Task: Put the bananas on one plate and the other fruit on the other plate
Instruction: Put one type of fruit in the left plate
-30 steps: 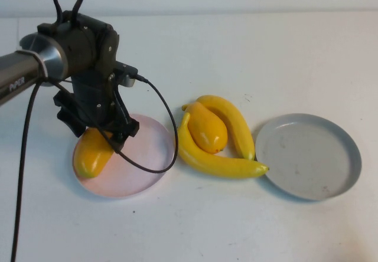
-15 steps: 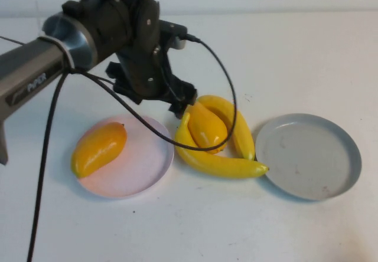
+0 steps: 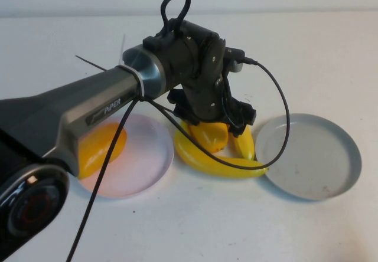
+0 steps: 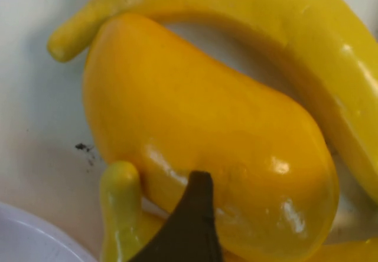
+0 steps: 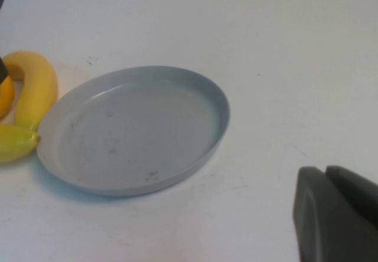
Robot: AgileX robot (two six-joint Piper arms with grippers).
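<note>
One mango-like fruit [image 3: 99,148] lies on the pink plate [image 3: 144,156]. The other fruit [image 3: 211,134] [image 4: 207,138] rests between the two bananas: one banana [image 3: 218,164] curves along its near side and the second banana [image 3: 245,144] [image 5: 35,91] lies on the grey plate's side. The grey plate [image 3: 310,156] [image 5: 136,126] holds nothing. My left gripper [image 3: 215,126] hangs open directly over the middle fruit, with one dark finger [image 4: 192,226] at its surface. My right gripper [image 5: 336,215] is shut, low over bare table near the grey plate, and is out of the high view.
The left arm and its black cable [image 3: 277,120] stretch across from the near left, over the pink plate and the bananas. White table [image 3: 195,226] surrounds the plates.
The left arm swung right from the pink plate, leaving one fruit lying there, and now sits over the fruit between the bananas. Its gripper stayed open. The right gripper stayed shut.
</note>
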